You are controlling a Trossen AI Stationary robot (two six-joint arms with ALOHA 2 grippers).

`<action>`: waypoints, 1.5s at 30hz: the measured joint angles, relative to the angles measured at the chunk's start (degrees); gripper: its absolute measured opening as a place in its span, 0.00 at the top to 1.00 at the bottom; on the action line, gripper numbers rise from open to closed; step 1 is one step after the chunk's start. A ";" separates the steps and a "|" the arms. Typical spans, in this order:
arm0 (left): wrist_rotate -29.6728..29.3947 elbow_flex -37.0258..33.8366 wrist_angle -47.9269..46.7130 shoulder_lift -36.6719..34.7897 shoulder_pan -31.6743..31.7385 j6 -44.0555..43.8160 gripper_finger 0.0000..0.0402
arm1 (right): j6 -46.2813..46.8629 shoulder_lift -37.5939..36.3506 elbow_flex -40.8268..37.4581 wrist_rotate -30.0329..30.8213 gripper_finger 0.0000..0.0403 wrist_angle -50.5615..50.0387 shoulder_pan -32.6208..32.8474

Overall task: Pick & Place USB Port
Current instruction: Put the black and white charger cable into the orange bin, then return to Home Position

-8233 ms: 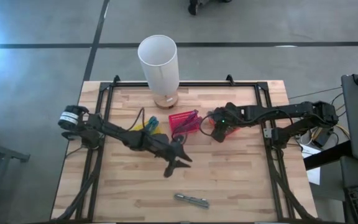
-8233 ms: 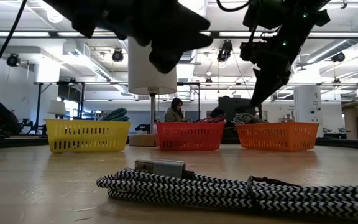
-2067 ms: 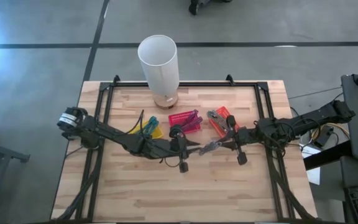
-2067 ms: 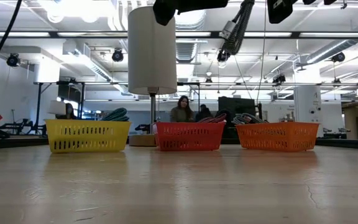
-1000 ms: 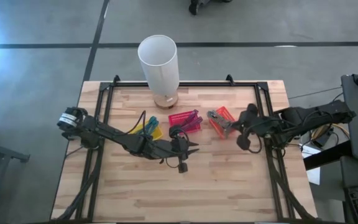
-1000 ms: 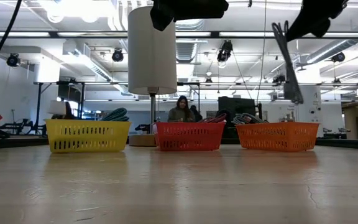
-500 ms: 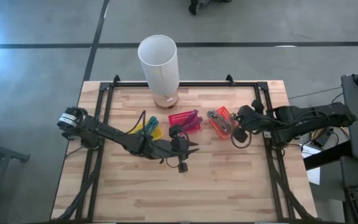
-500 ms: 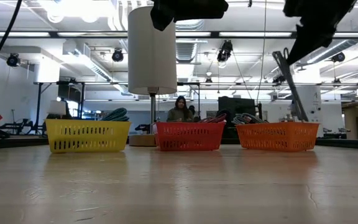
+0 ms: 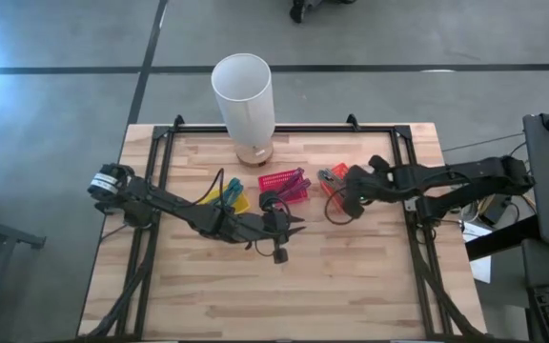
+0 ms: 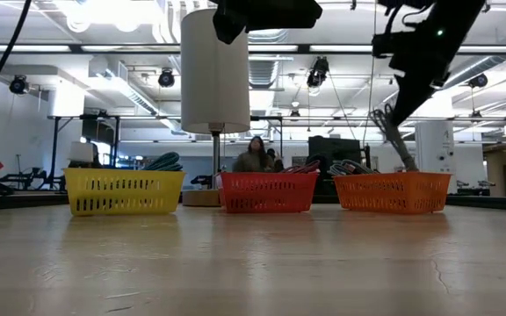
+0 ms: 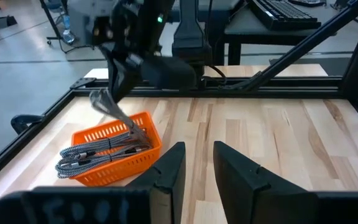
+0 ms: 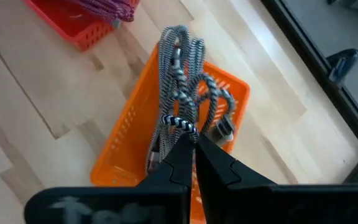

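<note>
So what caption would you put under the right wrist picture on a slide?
Right gripper shut on a braided cable, hanging it over the orange basket, where more cable already lies.

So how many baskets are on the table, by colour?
Yellow basket: 1
Red basket: 1
Orange basket: 1, with the right gripper holding a braided cable over it
Total: 3 baskets

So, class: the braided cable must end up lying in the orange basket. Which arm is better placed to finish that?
Right. The right gripper is shut on the braided cable, hanging directly over the orange basket. The left gripper waits open and empty at mid-table.
</note>
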 joint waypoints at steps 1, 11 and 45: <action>0.00 0.00 -0.04 0.00 0.00 0.00 0.78 | -0.13 0.88 0.02 0.01 0.98 0.56 0.00; 0.02 0.00 -3.44 0.00 -0.02 -1.31 0.78 | -4.48 8.89 0.05 2.77 0.98 3.28 -0.18; 0.02 0.00 -4.12 -0.11 -0.02 -2.90 0.78 | -7.95 1.99 6.50 2.48 0.70 0.10 -0.45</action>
